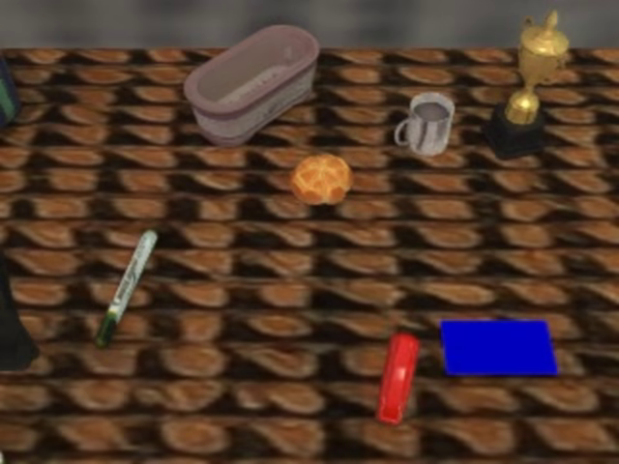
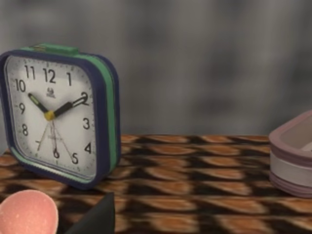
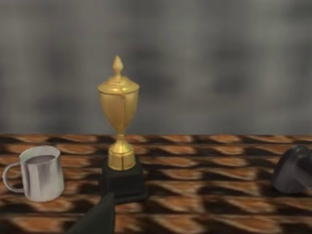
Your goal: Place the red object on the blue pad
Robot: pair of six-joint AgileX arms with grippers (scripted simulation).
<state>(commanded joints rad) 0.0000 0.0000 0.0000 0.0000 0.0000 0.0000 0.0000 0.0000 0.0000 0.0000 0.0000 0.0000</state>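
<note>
The red object (image 1: 397, 378) is a glossy rounded block lying on the table near the front, right of centre, its length running front to back. Just to its right, and a little farther back, lies the flat blue pad (image 1: 498, 347); a narrow strip of table separates them. My left arm (image 1: 12, 329) is parked at the table's left edge, and only one dark finger (image 2: 100, 217) shows in its wrist view, with nothing held. My right arm is outside the top view; its wrist view also shows a single finger (image 3: 100, 217) over bare table. Neither wrist view shows the red object or the pad.
A green-and-white marker (image 1: 127, 287) lies at the left. At the back stand a pinkish tub (image 1: 253, 82), a bread roll (image 1: 321, 179), a steel mug (image 1: 427, 123) and a gold trophy (image 1: 530, 87). An alarm clock (image 2: 58, 114) stands at the far left.
</note>
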